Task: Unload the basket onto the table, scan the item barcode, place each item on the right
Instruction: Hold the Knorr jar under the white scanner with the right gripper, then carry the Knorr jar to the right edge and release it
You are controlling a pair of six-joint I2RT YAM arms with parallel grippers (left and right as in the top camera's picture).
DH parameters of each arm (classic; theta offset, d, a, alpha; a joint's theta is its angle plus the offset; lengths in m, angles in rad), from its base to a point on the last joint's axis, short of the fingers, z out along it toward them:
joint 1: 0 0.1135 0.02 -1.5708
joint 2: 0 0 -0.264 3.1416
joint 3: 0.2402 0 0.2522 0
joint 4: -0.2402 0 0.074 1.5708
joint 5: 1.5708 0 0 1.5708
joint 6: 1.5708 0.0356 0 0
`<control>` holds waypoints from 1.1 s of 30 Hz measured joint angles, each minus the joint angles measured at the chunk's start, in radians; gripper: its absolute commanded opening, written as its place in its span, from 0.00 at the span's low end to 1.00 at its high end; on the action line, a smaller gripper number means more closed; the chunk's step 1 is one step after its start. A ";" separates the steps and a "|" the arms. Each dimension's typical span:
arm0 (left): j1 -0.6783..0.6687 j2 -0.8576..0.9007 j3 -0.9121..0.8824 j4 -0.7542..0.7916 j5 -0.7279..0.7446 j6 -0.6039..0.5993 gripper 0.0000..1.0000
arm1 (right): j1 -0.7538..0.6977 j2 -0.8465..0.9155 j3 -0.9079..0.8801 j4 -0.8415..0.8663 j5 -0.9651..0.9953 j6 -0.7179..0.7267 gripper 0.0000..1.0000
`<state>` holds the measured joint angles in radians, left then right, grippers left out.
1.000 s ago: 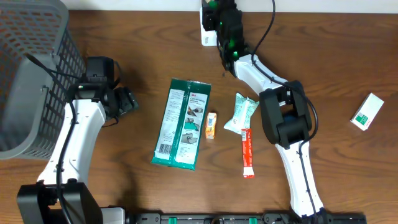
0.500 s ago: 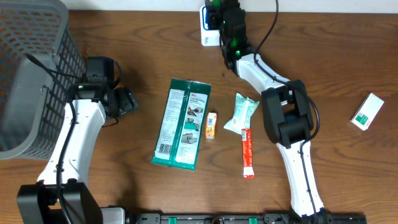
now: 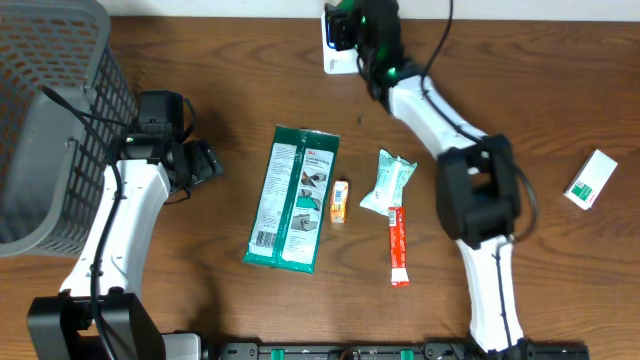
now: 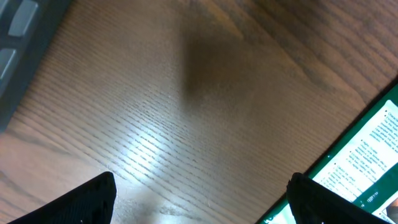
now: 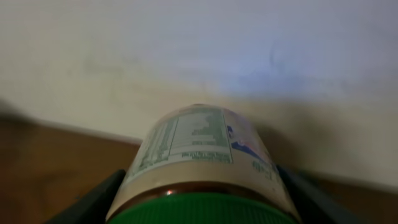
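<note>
A dark brown wooden bench (image 3: 570, 290) fills the overhead view, with a strip of white wall (image 5: 199, 37) along its far edge. A grey mesh basket (image 3: 50, 100) stands at the far left.

The right arm stretches to the far edge of the bench, near the middle. Its right end effector (image 5: 199, 202) is closed around a bottle (image 5: 199, 149). In the right wrist view the bottle has a green cap nearest the camera and a pale label with small print, and it sits between the two dark fingers (image 5: 93, 199), with the white wall behind it. From overhead, the right end effector (image 3: 362, 25) is just beside a small white object (image 3: 333, 50) at the bench edge. The bottle itself cannot be made out in that view.

The left arm rests on the left side of the bench beside the basket. Its left end effector (image 3: 200, 162) is spread wide and holds nothing. In the left wrist view only bare wood lies between the fingertips (image 4: 93, 199).

Several things lie flat in the middle of the bench. A long green packet (image 3: 293, 198) lies left of a small orange box (image 3: 340, 201), close beside it. To the right of these is a white and green pouch (image 3: 388, 182), with a red stick packet (image 3: 398, 245) just below it. A white and green box (image 3: 590, 180) lies well apart at the far right.
</note>
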<state>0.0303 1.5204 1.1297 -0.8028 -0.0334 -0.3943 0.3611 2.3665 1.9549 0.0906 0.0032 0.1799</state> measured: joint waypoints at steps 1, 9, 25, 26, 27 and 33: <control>0.000 0.000 0.000 -0.002 0.000 0.000 0.89 | -0.002 -0.043 0.000 -0.081 -0.005 0.000 0.01; 0.000 0.000 0.000 -0.001 0.000 0.000 0.89 | -0.079 -0.463 0.014 -0.727 -0.015 0.000 0.01; 0.000 0.000 0.000 0.000 0.000 0.000 0.89 | -0.308 -0.516 -0.128 -1.360 -0.008 0.000 0.01; 0.000 0.000 0.000 -0.001 0.000 0.000 0.89 | -0.308 -0.516 -0.164 -1.341 -0.007 -0.001 0.01; 0.000 0.000 0.000 -0.001 0.000 0.000 0.89 | -0.308 -0.516 -0.196 -1.326 -0.006 -0.001 0.01; 0.000 0.000 0.000 0.000 0.000 0.000 0.89 | -0.340 -0.514 -0.406 -1.196 0.043 -0.001 0.01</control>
<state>0.0303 1.5204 1.1297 -0.8024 -0.0334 -0.3943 0.0208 1.8526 1.5494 -1.1049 0.0460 0.1791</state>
